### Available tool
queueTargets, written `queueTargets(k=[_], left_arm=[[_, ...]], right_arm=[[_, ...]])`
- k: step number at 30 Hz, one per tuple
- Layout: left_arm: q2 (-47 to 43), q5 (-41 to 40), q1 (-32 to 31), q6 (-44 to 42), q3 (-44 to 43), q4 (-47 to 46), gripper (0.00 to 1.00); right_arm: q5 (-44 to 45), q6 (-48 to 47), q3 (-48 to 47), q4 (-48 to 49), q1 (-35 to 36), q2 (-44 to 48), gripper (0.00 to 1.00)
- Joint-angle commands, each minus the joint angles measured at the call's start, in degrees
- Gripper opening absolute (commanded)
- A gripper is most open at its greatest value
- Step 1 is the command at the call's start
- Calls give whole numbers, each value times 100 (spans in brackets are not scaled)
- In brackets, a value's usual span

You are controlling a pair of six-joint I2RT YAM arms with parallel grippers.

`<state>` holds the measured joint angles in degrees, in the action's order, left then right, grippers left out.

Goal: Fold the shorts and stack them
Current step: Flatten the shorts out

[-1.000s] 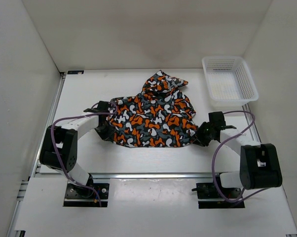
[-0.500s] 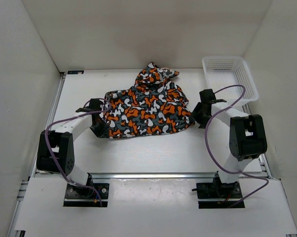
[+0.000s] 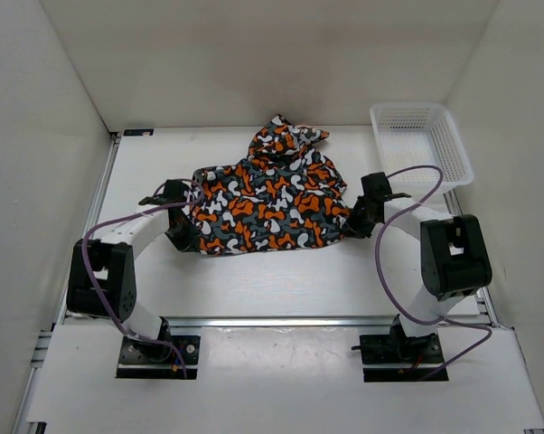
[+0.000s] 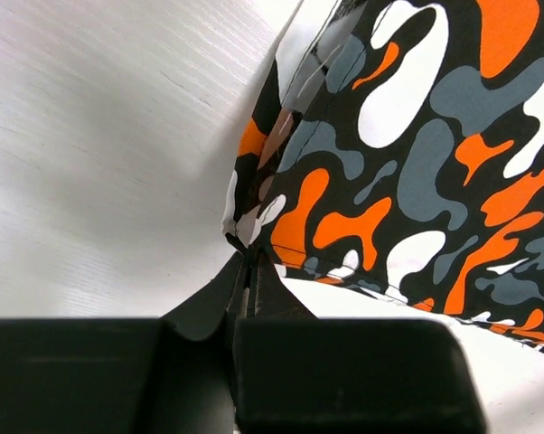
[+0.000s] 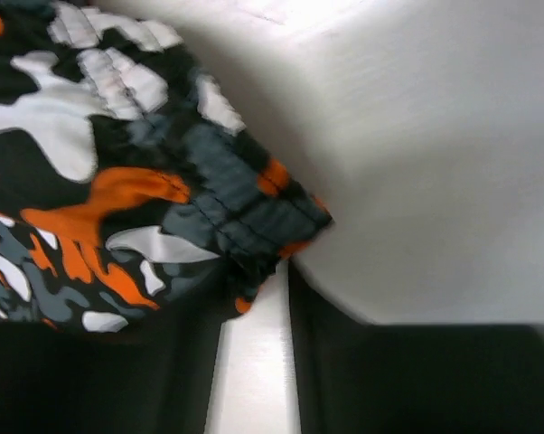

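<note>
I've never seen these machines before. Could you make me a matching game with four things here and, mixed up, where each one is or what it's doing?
1. the shorts
2. the basket
3. left claw
4. right claw

A. white mesh, at the far right corner of the table
B. shut on a corner of the camouflage fabric
C. at the fabric's right edge, nearer the mesh
D. rumpled, in the middle of the tabletop

Pairs: 1-D, 2-A, 3-B, 4-C.
</note>
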<state>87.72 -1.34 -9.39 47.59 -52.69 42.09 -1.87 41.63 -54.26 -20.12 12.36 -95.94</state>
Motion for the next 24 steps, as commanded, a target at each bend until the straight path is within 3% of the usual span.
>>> queueTargets(k=[1, 3, 10, 17, 24], left_arm=[[-369, -6, -28, -48, -242, 63, 10], [-448, -6, -28, -101, -382, 133, 10], [-1019, -6, 33, -338, -1479, 1009, 10], [-1836, -287, 86, -663, -4639, 1978, 10], [-2732, -454, 86, -971, -6523, 2216, 10]], right_arm=[[-288, 153, -119, 465, 126, -241, 23], [-113, 91, -339, 248, 126, -145, 0], [477, -470, -1243, -929, 126, 1181, 0], [117, -1253, -3229, -2223, 126, 2254, 0], [-533, -1516, -4302, -2717, 126, 3782, 0]])
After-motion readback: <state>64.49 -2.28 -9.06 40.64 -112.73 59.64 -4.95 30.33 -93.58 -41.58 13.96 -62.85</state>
